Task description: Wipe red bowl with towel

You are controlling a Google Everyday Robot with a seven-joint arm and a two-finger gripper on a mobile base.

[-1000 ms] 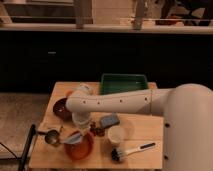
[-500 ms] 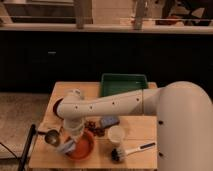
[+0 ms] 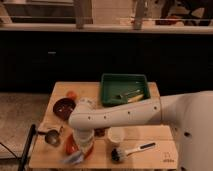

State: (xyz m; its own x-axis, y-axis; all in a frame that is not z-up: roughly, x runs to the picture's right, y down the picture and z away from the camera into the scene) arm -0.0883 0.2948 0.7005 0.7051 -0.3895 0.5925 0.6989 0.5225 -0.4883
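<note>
At the near left corner of the desk (image 3: 165,155) I have the gripper (image 3: 80,150) pointed straight down over the red bowl (image 3: 71,145). My own arm (image 3: 120,116) and wrist cover most of the bowl, so only its left rim and a sliver on the right show. The jaws are shut. A bluish towel (image 3: 74,159) pokes out just below the wrist at the bowl's near edge; whether it is in the jaws or just lying there I can't make out.

The bowl sits directly under the jaws, touching or nearly so.

Since half a second ago the arm has swung nearer, the wrist now stands more upright over the bowl, and the towel has shifted from the bowl's left side to its near edge.

Around it: metal cup (image 3: 51,137) left, dark bowl (image 3: 64,106) far left, white cup (image 3: 116,135) right, brush (image 3: 129,151) near right, green tray (image 3: 107,85) far.
</note>
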